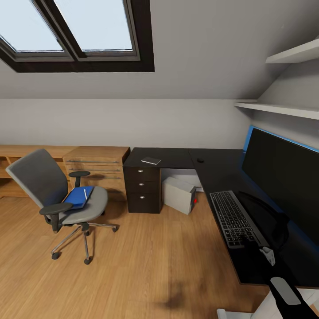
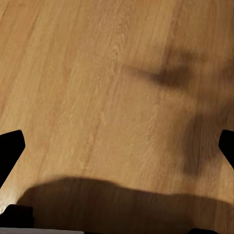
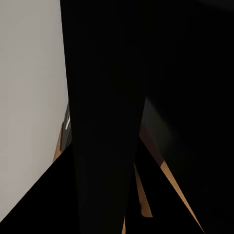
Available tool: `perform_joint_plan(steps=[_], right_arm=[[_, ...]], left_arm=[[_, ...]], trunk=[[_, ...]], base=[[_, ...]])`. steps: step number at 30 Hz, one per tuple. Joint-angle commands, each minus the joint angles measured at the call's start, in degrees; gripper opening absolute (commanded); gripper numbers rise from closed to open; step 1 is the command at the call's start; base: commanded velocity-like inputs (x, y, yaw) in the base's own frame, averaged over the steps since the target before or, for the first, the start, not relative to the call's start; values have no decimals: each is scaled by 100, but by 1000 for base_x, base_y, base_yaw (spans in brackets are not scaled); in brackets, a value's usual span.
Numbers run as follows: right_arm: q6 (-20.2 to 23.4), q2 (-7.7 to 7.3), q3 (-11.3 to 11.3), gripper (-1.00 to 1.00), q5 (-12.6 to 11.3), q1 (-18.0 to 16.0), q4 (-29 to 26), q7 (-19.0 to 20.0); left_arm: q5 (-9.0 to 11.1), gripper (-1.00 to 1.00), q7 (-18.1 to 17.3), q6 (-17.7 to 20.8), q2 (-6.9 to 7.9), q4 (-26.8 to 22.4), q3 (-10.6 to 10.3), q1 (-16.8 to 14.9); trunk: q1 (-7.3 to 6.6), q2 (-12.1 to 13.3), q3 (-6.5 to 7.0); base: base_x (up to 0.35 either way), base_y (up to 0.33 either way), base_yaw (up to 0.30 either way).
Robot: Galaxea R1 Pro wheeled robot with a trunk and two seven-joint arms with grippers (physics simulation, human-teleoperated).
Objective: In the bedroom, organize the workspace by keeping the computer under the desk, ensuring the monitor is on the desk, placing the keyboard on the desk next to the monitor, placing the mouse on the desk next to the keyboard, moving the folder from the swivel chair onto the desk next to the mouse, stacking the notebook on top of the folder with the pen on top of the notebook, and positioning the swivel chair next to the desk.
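Observation:
The grey swivel chair (image 1: pixel 57 195) stands on the floor left of the black desk (image 1: pixel 177 157), apart from it. On its seat lies the blue folder (image 1: pixel 77 198) with the white pen (image 1: pixel 85 193) on top. The light grey notebook (image 1: pixel 151 160) and the black mouse (image 1: pixel 200 160) rest on the desk's far wing. Under the desk stands the grey computer (image 1: pixel 178 195). The monitor (image 1: pixel 283 177) and the keyboard (image 1: pixel 234 218) are on the right wing. My right gripper (image 1: pixel 261 248) hovers by the keyboard's near end, its state lost in dark. My left gripper (image 2: pixel 117 146) is open over bare floor.
A light wooden drawer unit (image 1: pixel 97 170) and low shelf stand against the back wall, left of the desk. White wall shelves (image 1: pixel 283 108) hang above the monitor, and a blue panel edge (image 1: pixel 283 138) shows behind it. Wooden floor (image 1: pixel 146 261) lies between chair and desk.

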Motion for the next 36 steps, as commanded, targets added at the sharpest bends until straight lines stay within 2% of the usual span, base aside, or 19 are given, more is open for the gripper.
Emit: perform_joint_plan(steps=[1, 36], right_arm=[[39, 2, 20, -100, 43, -1, 22, -157], [33, 2, 23, -100, 43, -1, 22, -157]], left_arm=[[51, 100, 36, -23, 5, 3, -48, -4], [51, 100, 27, -26, 6, 118, -59, -4]], trunk=[[0, -3, -7], [0, -3, -7]], base=[[8, 0, 0], [0, -33, 0]])
